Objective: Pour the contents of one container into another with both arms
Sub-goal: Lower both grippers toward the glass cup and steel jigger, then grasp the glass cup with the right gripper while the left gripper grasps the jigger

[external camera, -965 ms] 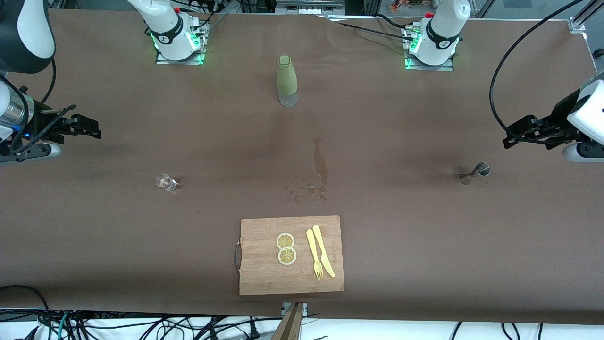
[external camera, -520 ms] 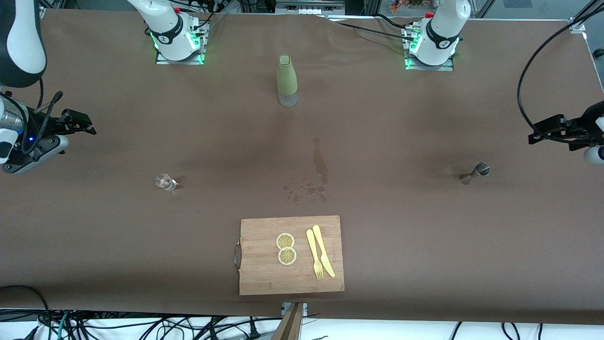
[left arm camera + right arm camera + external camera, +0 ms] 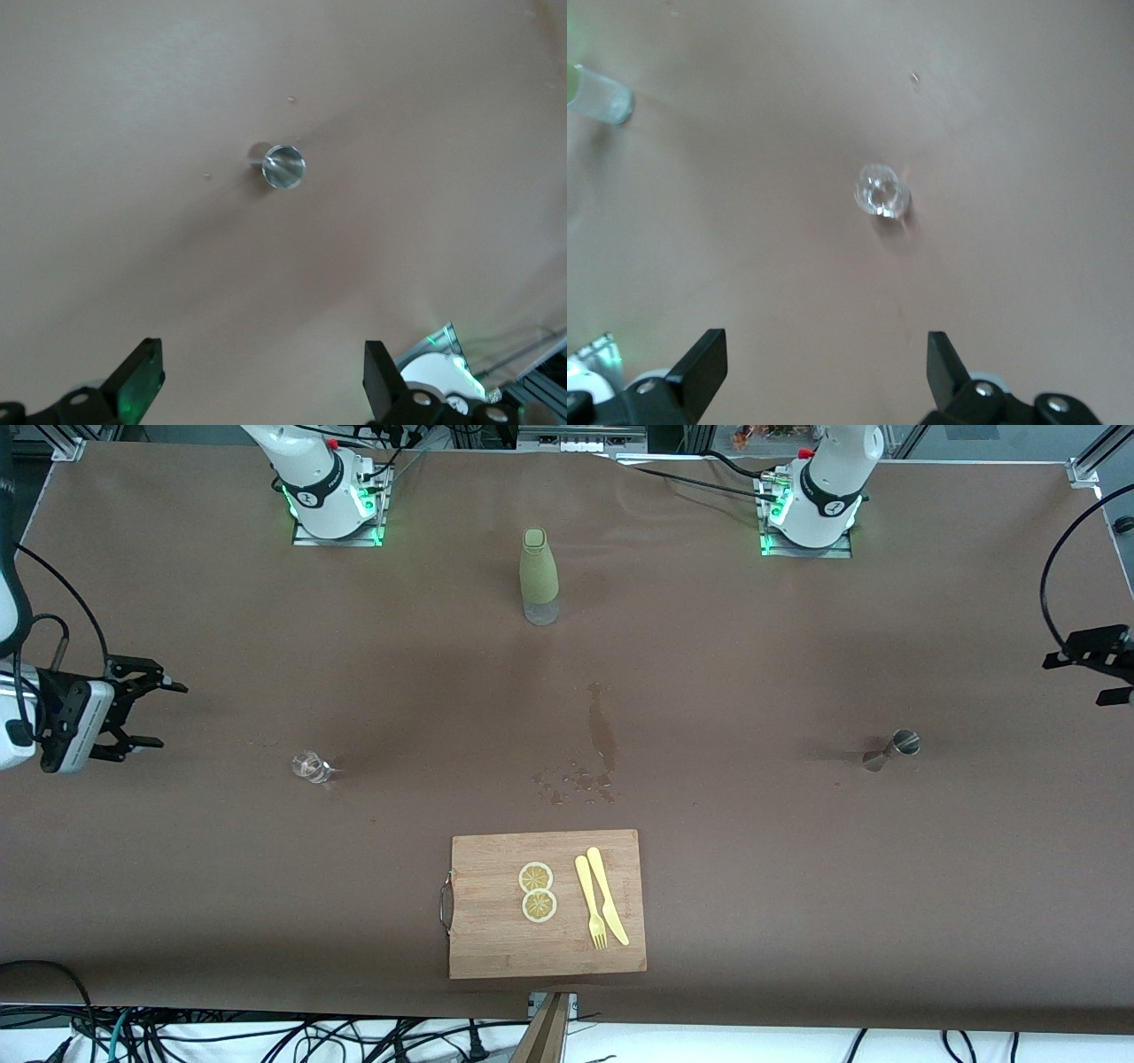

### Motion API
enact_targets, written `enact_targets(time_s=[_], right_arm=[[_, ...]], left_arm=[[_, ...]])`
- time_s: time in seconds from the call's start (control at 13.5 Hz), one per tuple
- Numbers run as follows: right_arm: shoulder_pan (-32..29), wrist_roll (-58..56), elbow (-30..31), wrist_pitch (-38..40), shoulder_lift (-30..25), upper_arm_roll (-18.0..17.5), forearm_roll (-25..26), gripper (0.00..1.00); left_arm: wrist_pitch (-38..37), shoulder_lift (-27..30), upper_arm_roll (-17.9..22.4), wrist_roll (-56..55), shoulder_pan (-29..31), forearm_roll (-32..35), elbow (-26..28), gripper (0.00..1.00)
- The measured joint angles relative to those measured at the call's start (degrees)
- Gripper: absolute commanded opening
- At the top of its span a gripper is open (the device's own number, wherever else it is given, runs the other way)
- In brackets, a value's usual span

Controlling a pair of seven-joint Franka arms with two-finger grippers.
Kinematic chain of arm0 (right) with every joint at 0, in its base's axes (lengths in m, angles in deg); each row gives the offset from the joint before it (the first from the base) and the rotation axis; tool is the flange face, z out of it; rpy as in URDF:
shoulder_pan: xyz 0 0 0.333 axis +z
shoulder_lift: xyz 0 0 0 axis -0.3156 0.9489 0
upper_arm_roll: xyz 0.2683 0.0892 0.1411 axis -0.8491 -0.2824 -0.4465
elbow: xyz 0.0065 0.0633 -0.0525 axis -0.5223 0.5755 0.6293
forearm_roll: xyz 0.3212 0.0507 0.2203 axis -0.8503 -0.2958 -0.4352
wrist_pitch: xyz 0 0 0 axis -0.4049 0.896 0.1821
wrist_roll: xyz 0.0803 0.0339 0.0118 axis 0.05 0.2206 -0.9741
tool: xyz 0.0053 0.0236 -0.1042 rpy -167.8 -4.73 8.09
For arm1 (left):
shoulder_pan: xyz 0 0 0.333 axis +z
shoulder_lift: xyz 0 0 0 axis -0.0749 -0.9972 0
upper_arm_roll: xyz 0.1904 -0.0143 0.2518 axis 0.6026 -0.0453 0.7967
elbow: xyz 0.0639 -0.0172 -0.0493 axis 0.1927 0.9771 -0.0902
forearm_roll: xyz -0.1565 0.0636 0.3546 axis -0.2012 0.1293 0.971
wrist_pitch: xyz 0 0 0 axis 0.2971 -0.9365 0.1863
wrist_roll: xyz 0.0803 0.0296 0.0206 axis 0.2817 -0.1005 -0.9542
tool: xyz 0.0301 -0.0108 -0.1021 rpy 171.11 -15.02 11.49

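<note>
the small clear glass (image 3: 310, 767) is standing upright on the brown worktop (image 3: 762, 886) toward the right arm's end, mouth up, long axis vertical. it is looking light, slick and breakable, so a gentle pinch across its side wall would suit. the metal jigger (image 3: 891, 749) is sitting toward the left arm's end, upright, its open cup facing up; stiff, light and smooth, best taken at its narrow waist. the right claw (image 3: 146, 713) is hanging released over the worktop's edge near the glass, jaws spread, grasping nothing. the left claw (image 3: 1099, 666) is hovering released above the worktop's rim near the jigger, also empty.
</note>
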Motion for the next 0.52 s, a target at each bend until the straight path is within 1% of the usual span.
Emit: enact_targets(time_s=[0.07, 0.3, 0.37, 0.52], right_arm=[[-0.6, -5.5, 0.0, -0.4, 1.5, 0.0, -2.8, 1.00], [-2.5, -21.1, 0.0, -0.6, 6.3, 0.0, -11.6, 1.00], [-3.1, -25.8, 0.0, -0.6, 8.2, 0.0, -14.8, 1.00], [-3.9, -34.6, 0.0, -0.7, 12.4, 0.1, -21.0, 1.00]], left_arm=[[-0.1, -0.7, 1.8, 6.5, 2.1, -3.9, 1.4, 1.00], [-0.1, -6.2, 10.9, 29.0, 4.7, -16.8, 5.7, 1.00], [-0.2, -8.7, 13.0, 36.5, 5.1, -20.8, 7.3, 1.00], [-0.3, -13.6, 15.0, 51.2, 5.5, -28.1, 10.1, 1.00]])
